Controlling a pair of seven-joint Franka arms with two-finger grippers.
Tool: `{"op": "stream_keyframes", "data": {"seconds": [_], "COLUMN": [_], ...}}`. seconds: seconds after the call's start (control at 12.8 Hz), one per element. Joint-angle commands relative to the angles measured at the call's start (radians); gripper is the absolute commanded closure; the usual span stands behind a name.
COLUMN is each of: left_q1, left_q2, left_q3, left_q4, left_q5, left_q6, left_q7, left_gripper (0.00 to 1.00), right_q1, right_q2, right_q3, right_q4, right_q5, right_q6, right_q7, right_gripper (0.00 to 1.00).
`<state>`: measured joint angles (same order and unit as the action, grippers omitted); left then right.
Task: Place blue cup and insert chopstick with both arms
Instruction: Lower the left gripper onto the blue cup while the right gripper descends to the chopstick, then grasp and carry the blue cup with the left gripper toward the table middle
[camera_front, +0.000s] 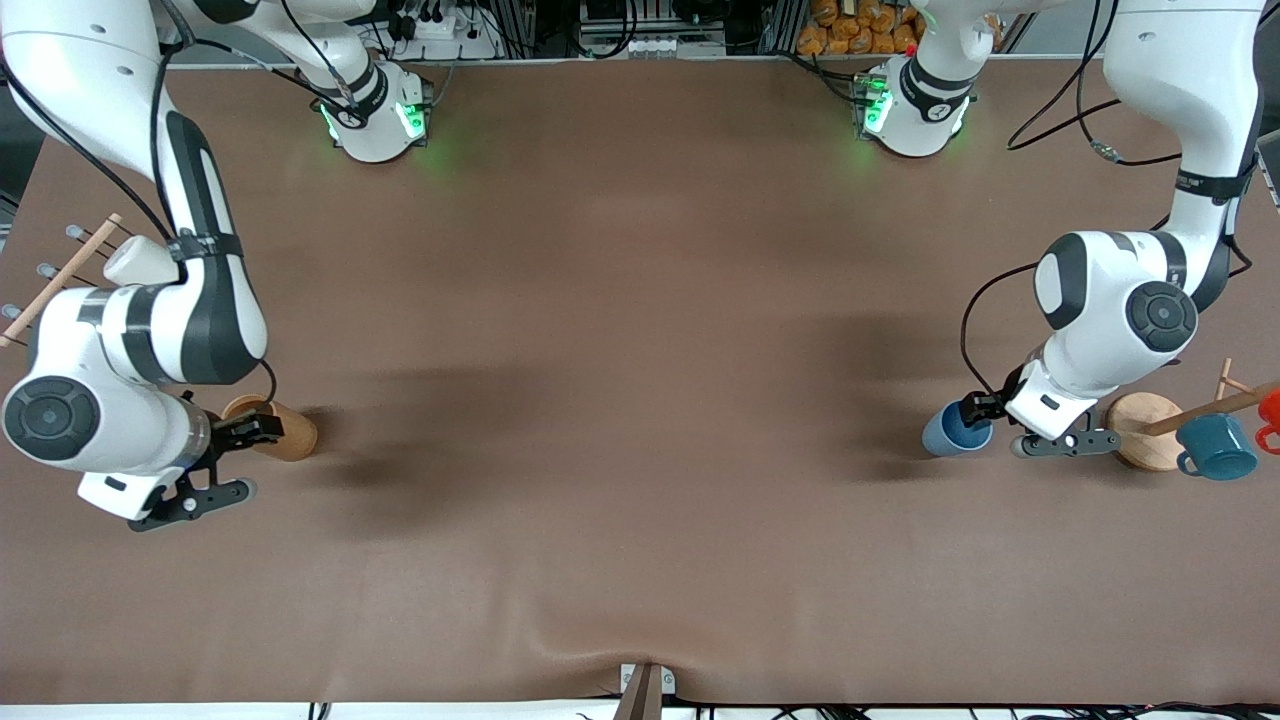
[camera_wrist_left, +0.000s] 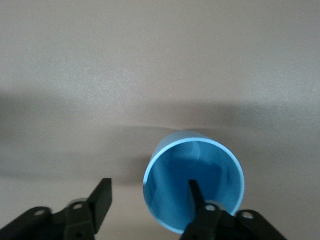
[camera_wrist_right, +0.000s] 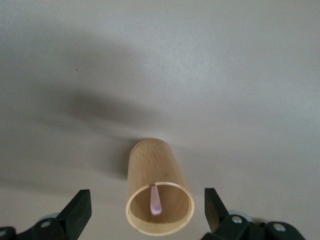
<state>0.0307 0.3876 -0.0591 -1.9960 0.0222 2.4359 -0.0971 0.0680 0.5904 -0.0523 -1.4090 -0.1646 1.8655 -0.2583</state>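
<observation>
Bottom centre of the frame, nearest the camera: small grey fitting (camera_front: 646, 688) at the edge of the brown surface (camera_front: 640, 350).

Lower part of the frame, toward the right arm's end: right gripper (camera_front: 235, 462) over a wooden cup (camera_front: 292, 436). Jaws released and spread wide, one to each side of the cup, touching neither wall in the right wrist view. Inside the wooden cup: chopstick (camera_wrist_right: 155, 200), pale pink, upper end within the mouth and resting against the inner wall. Hidden by the gripper and the cup in the front view.

Much the same height in the frame, toward the left arm's end: left gripper (camera_front: 1020, 428) at the blue cup (camera_front: 950, 432). Jaws released and straddling the cup wall, one finger (camera_wrist_left: 196, 195) inside the mouth and the other outside, apart from the wall. Cup resting on the surface, mouth up, holding nothing but that finger.

Just beside the left gripper, closer to the left arm's end: round wooden rack base (camera_front: 1145, 430) with a slanting dowel, teal mug (camera_front: 1215, 448) near it, red mug (camera_front: 1270, 415) cut off by the frame edge.

Mid-height at the right arm's end: wooden dowel rack (camera_front: 60, 280), partly covered by the right arm.

Top edge of the frame: two arm bases (camera_front: 375, 115) (camera_front: 910, 110), each lit green.
</observation>
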Motion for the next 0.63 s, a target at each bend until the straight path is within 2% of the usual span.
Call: {"op": "stream_keyframes", "data": {"seconds": [0.0, 0.08, 0.23, 0.39, 0.47, 0.55], "left_q1": [-0.002, -0.003, -0.003, -0.014, -0.032, -0.063], "left_q2": [0.025, 0.030, 0.019, -0.036, -0.041, -0.041], "left_q3": [-0.004, -0.005, -0.030, -0.141, -0.186, -0.238], "left_q4": [0.013, 0.013, 0.013, 0.020, 0.058, 0.087], "left_q5": [-0.007, -0.007, 0.001, 0.007, 0.007, 0.007], "left_q6": [0.014, 0.014, 0.005, -0.064, -0.119, -0.185], "left_q7": [0.010, 0.008, 0.014, -0.010, -0.013, -0.041], "left_gripper": [0.91, 1.00, 1.00, 1.00, 1.00, 1.00], "right_q1": [0.001, 0.003, -0.005, -0.007, -0.008, -0.008], "right_q2": [0.022, 0.022, 0.020, 0.020, 0.020, 0.020], "right_q3": [-0.003, -0.003, -0.003, -0.003, -0.003, -0.003], "right_q4": [0.024, 0.024, 0.024, 0.022, 0.021, 0.021], "right_q5": [-0.018, -0.016, -0.010, -0.010, -0.010, -0.010], "right_q6": [0.006, 0.001, -0.005, -0.005, -0.005, -0.005], "right_q7": [0.052, 0.074, 0.079, 0.079, 0.079, 0.079], "right_gripper": [0.00, 0.00, 0.01, 0.26, 0.35, 0.38]}}
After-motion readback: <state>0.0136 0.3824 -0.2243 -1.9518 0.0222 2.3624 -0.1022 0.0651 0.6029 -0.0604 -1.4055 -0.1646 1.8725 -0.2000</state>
